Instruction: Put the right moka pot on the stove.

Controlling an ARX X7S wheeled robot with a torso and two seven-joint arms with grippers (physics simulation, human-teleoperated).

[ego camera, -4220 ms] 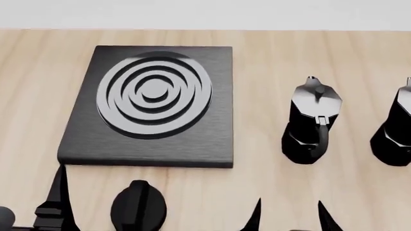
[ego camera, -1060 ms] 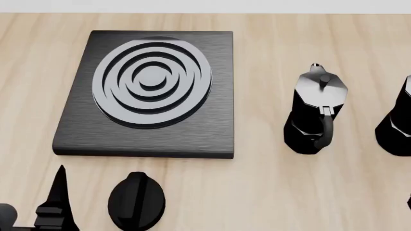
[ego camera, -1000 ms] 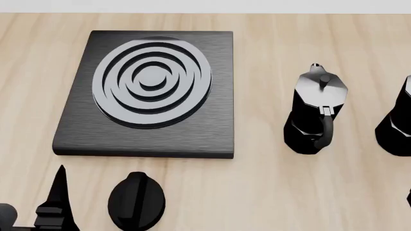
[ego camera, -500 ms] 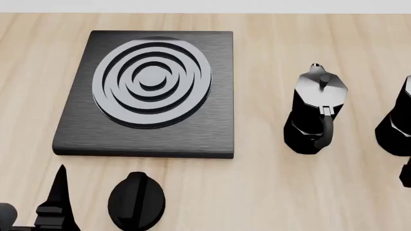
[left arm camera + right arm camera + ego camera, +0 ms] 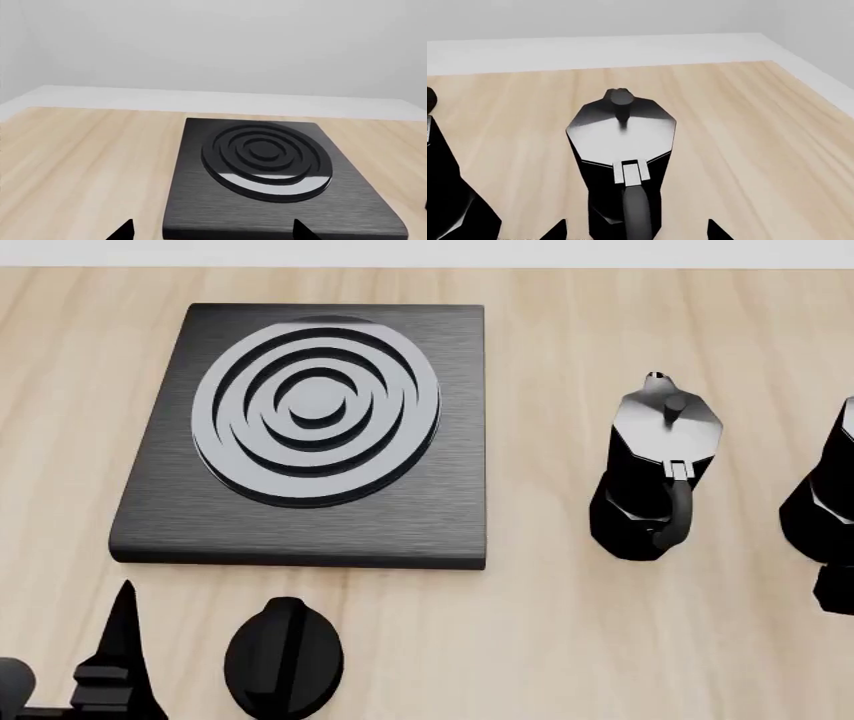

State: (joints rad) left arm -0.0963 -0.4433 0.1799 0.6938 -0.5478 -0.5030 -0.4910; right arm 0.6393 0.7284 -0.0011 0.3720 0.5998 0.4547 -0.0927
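While the right gripper (image 5: 636, 231) hangs with its fingertips spread apart either side of the handle, the right moka pot (image 5: 622, 155) stands upright mid-frame on the wooden table (image 5: 747, 130); left gripper (image 5: 212, 231) likewise spread, facing the stove (image 5: 267, 175).

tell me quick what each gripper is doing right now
left gripper: open, holding nothing.
right gripper: open, fingertips either side of the right moka pot, not gripping.

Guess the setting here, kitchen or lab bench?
Likely a simulated kitchen counter: a wooden tabletop carrying a stove with a ring burner, its black knob, and two moka pots, the left one and the right moka pot. Walls are bare and plain.
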